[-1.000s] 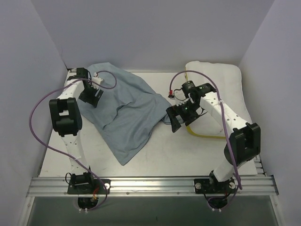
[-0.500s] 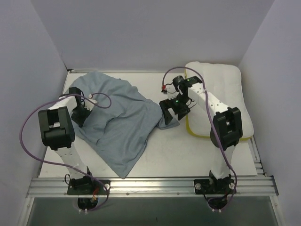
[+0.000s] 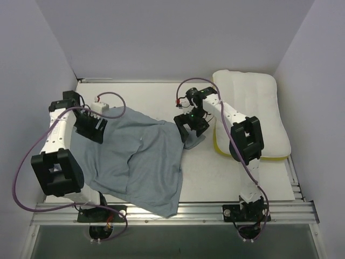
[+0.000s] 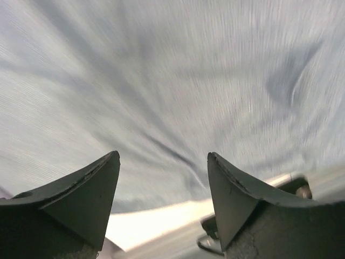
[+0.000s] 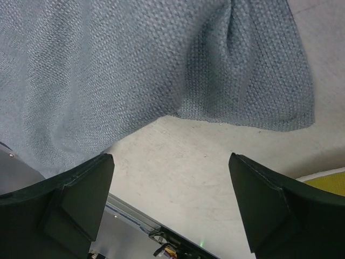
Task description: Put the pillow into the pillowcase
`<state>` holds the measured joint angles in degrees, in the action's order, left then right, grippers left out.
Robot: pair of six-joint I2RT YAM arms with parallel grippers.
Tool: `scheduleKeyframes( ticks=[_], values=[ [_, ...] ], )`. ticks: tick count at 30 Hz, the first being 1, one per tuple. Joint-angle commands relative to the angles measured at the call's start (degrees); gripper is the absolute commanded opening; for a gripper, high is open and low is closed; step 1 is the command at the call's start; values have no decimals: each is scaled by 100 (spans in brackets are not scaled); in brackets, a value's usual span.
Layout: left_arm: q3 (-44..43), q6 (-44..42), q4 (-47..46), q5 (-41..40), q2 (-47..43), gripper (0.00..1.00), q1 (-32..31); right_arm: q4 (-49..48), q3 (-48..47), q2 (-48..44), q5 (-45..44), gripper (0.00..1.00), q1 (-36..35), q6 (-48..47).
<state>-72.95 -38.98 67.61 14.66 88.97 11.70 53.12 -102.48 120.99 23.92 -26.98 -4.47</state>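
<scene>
White walls close in a pale table (image 3: 161,91). The pillowcase (image 3: 135,162) lies spread grey side up over its left and middle, one end hanging past the near edge. The pillow (image 3: 253,108) sits well apart at the far right against the wall, not yet inside. The left gripper (image 4: 163,162) hovers over the cloth's far left part, fingers apart and empty. The right gripper (image 5: 171,162), fingers wide, hangs just above the cloth's right corner, probably to find the opening.
</scene>
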Motion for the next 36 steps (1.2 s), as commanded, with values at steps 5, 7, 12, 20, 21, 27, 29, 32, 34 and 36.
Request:
scheduleKeyframes(
  ticks=[5,7,12,20,21,27,29,32,34,36],
  values=[
    [-1712,724,-1012,873,1269,79,-300,199,-405,416,-958,89,-422,16],
    [-1898,848,-1416,689,1604,79,-449,164,-422,513,-1126,83,-448,16],
    [-2425,1226,-2206,293,2545,80,-643,58,-431,794,-1803,74,-431,-71],
    [-2874,1542,-2570,-629,3583,44,-881,-214,-930,1207,-2934,0,-308,-326],
    [-2944,1586,-2543,-691,3645,29,-846,-276,-1010,1190,-3050,0,-247,-335],
    [-3217,2324,-2674,-324,3514,0,-56,-1285,-1363,734,-3780,0,254,-335],
    [-3103,2474,-2806,-314,3320,0,77,-1848,-1275,463,-3737,0,316,-362],
    [-2893,2510,-2999,-8,3039,33,192,-1850,-1424,391,-3552,51,238,-563],
    [-2796,2536,-3017,447,2716,59,192,-1597,-1424,198,-3378,83,115,-573],
    [-2525,2536,-3026,704,2390,71,157,-1341,-1346,-4,-2808,86,44,-450]
  ],
)
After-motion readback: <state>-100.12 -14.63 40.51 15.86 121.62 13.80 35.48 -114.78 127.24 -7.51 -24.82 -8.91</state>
